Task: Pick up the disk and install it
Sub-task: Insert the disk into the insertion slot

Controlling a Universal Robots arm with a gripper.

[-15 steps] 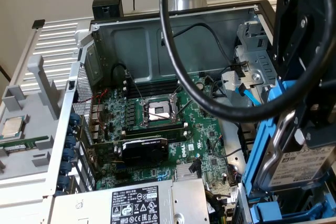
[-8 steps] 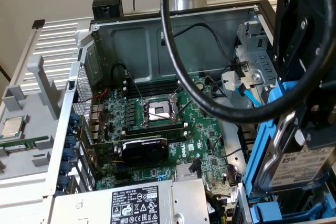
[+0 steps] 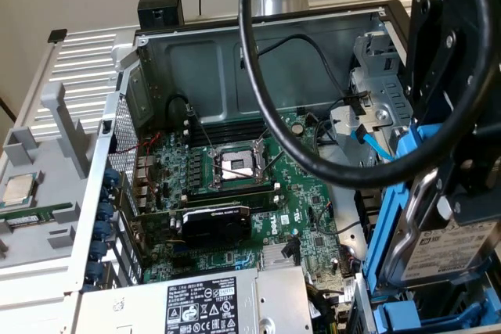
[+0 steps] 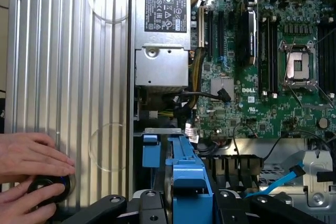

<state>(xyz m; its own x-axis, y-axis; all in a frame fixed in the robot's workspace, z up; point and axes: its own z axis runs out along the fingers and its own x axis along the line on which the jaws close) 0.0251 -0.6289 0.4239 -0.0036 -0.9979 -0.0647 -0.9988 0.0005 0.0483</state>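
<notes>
A: Blue plastic on the exterior view's right, is that the disk [image 3: 442,252]?

B: Yes. It's a silver-grey drive with its white label toward the camera, clipped in the blue carrier. It stands on edge at the open case's [image 3: 235,60] side, next to the motherboard [image 3: 235,217].

A: And the gripper [image 4: 189,205]?

B: Its black fingers sit on either side of the carrier, partly closed. In the wrist view the blue frame runs straight between them. The contact itself is hard to make out, but the drive looks gripped.

A: What's close by?

B: The power supply [image 3: 196,303] is near, and a thick black cable [image 3: 262,107] loops in front of the case. A person's hands [image 4: 29,156] rest on the ribbed grey panel [image 4: 79,77] around a black knob [image 4: 47,190], well apart from the drive.
</notes>
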